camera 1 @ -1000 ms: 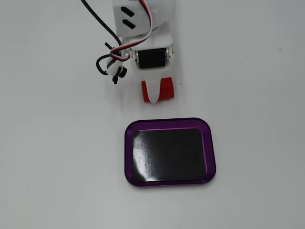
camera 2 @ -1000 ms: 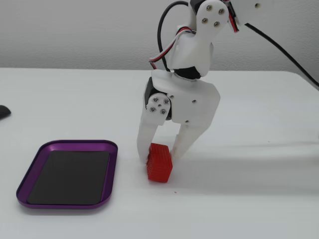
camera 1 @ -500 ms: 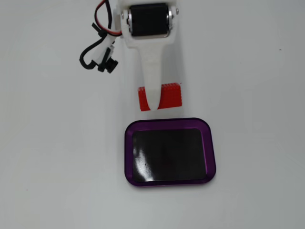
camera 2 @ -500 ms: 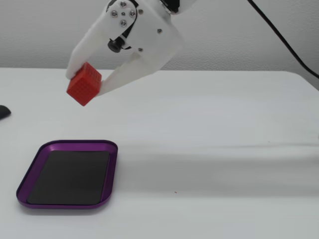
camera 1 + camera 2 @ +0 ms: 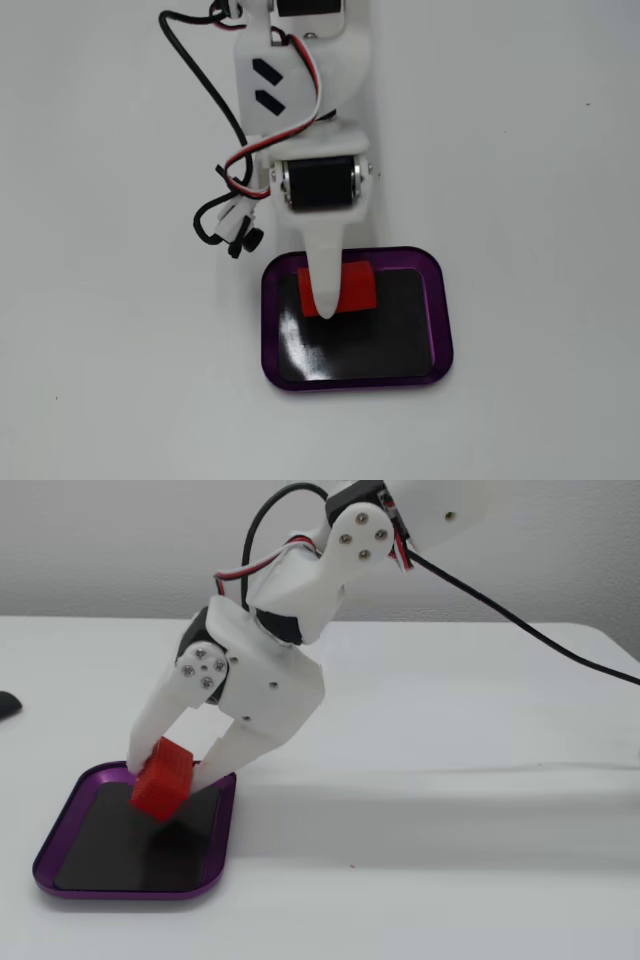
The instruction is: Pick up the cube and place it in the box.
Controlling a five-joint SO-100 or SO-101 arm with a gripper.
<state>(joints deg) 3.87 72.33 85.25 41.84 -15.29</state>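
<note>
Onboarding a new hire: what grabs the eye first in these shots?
The red block, pinched in the white gripper, hangs tilted over the purple tray, near its far end in the side fixed view. From above, it sits over the tray's black bottom, upper-left of centre, half hidden by a white finger. Looped cables trail beside the arm.

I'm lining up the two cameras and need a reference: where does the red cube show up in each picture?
A fixed view, from above: the cube sits just left of centre, over the upper part of the box, partly hidden by a white finger of the tool.
A fixed view, from the side: the cube is lower left, held in the tool over the box.
Shared landmark: the box's purple rim.
</note>
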